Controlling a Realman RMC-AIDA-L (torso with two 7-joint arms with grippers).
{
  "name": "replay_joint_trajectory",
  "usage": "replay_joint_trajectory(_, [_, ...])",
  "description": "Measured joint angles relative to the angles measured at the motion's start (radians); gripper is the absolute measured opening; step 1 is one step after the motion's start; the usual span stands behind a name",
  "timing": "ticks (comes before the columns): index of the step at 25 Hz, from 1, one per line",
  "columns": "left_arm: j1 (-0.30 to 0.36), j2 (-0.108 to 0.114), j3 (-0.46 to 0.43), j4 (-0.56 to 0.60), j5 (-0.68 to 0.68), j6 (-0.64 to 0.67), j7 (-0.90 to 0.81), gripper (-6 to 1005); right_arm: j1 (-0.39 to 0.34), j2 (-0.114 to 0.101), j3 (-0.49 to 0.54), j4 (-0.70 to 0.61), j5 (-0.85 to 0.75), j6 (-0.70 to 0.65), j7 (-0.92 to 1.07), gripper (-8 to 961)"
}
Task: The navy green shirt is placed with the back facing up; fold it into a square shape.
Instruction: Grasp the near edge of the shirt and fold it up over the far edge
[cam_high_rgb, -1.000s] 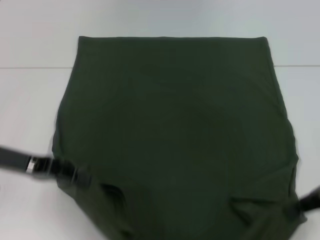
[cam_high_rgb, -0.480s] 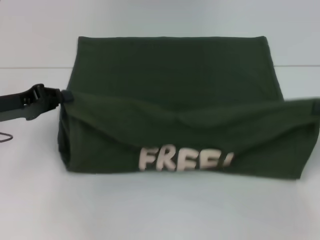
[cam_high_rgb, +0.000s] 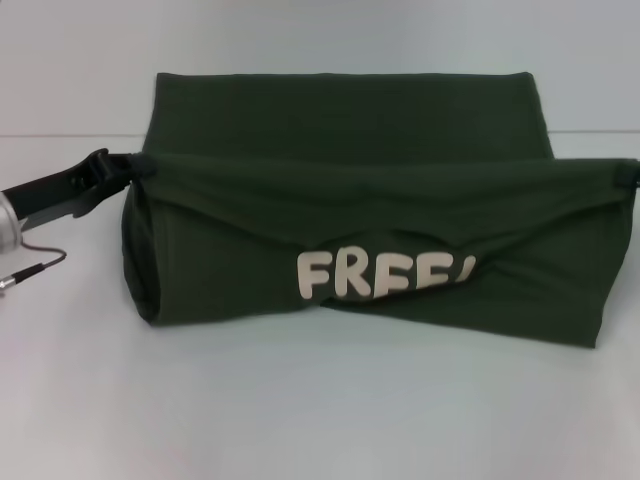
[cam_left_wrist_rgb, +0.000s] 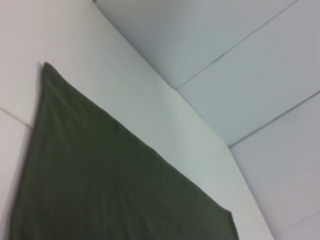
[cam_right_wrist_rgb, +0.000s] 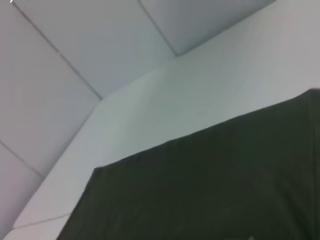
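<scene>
1. We see the shirt (cam_high_rgb: 350, 200) spread on the white worktop (cam_high_rgb: 300, 420), its near part lifted and carried over toward the far edge, so the cream "FREE!" lettering (cam_high_rgb: 380, 275) faces us.

2. Our left tool (cam_high_rgb: 128, 165) is clamped on the shirt's lifted left corner. Our right tool (cam_high_rgb: 628, 175) sits at the frame's right edge, at the lifted right corner; it looks to be pinching the cloth there, but so little of it shows that we cannot tell for sure.

3. Risk: uneven travel. The lifted edge sags in the middle between the two corners. If one arm leads the other, we judge the fold would land skewed against the far hem and the final shape would not come out square.

4. Risk: slack. If the arms drift closer together, the middle would droop further and could lay down creased or doubled under.

5. Risk: a slip. Only small corner pinches carry the hanging cloth; a fast swing could pull a corner free and let that side collapse.

6. Risk: dragging. Pulling too far past the far edge could shift the whole shirt along the worktop.

7. The wrist views show only flat shirt, worktop and the pale panels beyond, no fingers.
</scene>
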Motion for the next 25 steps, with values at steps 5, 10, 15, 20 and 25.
replay_joint_trajectory(5, [-0.021, -0.021, 0.0, -0.008, -0.087, -0.076, 0.092, 51, 0.023, 0.035, 0.001, 0.002, 0.042, 0.107, -0.062, 130])
replay_joint_trajectory(10, [-0.066, -0.025, 0.003, -0.009, -0.108, -0.137, 0.142, 52, 0.05, 0.045, -0.025, 0.037, 0.046, 0.178, -0.081, 138])
replay_joint_trajectory(15, [-0.088, -0.035, 0.012, -0.009, -0.109, -0.202, 0.182, 52, 0.066, 0.06, -0.075, 0.064, 0.048, 0.257, -0.088, 146])
replay_joint_trajectory(20, [-0.093, -0.063, 0.022, 0.0, -0.111, -0.273, 0.226, 52, 0.072, 0.077, -0.131, 0.065, 0.047, 0.331, -0.089, 155])
replay_joint_trajectory(25, [-0.1, -0.084, 0.062, 0.001, -0.113, -0.331, 0.255, 51, 0.08, 0.085, -0.143, 0.066, 0.048, 0.38, -0.091, 163])
